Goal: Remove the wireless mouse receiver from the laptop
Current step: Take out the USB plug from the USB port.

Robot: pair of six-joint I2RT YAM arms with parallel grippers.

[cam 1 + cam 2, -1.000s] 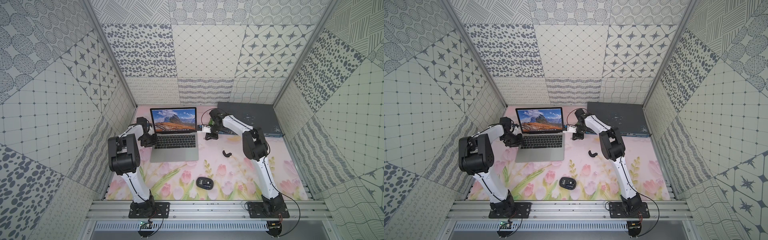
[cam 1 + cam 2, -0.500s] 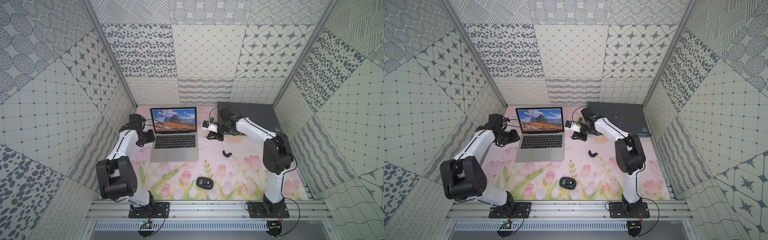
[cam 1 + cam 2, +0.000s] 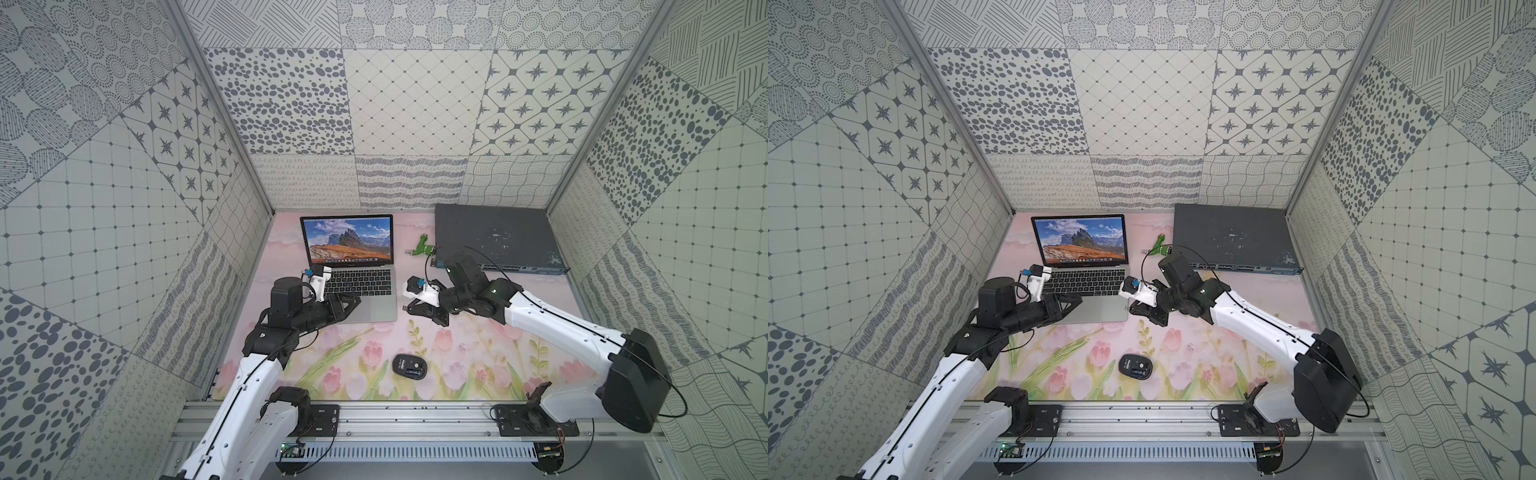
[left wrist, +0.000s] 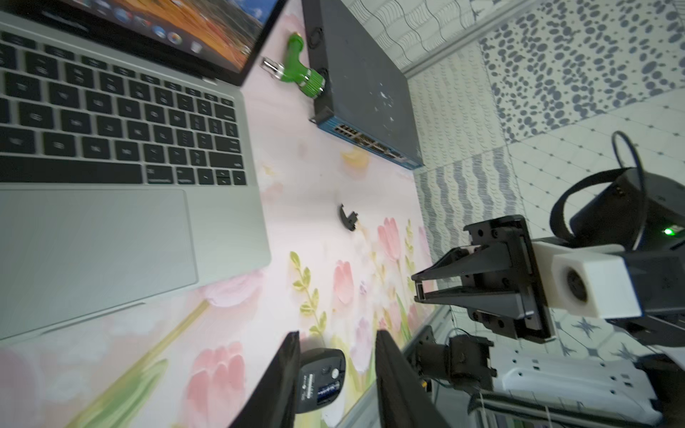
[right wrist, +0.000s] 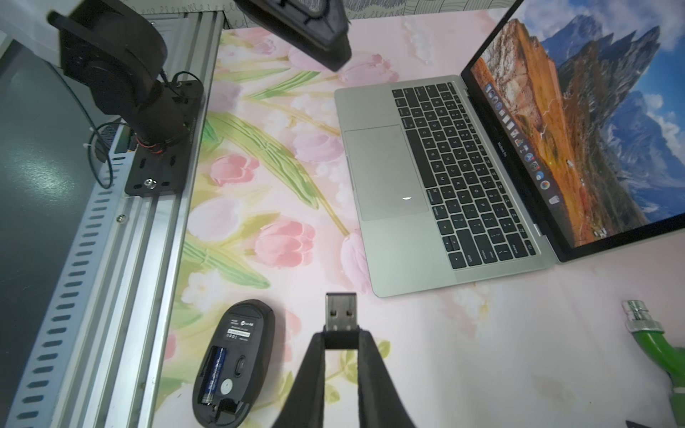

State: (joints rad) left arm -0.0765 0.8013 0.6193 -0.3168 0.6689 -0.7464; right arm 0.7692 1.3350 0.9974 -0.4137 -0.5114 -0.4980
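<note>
The wireless mouse receiver (image 5: 341, 315) is a tiny black nub with a bare metal USB plug. My right gripper (image 5: 340, 339) is shut on the black end, with the plug sticking out past the fingertips. It hangs over the mat just off the right front edge of the silver laptop (image 5: 389, 174), free of it. In both top views the right gripper (image 3: 409, 309) (image 3: 1130, 309) sits beside the laptop (image 3: 374, 309) (image 3: 1100, 309). My left gripper (image 3: 356, 300) (image 4: 337, 337) hovers over the laptop's front left palm rest, open, nothing between its fingers.
A black mouse (image 3: 409, 366) (image 5: 233, 363) lies upside down near the front, its battery bay uncovered. A dark grey network switch (image 3: 494, 237) fills the back right, with a green plug-like piece (image 3: 423, 248) at its left end. A small black curved part (image 4: 348, 218) lies on the mat.
The right gripper has drawn forward along the laptop's right side with the receiver in it. The left gripper has come from the laptop's left edge to over its palm rest.
</note>
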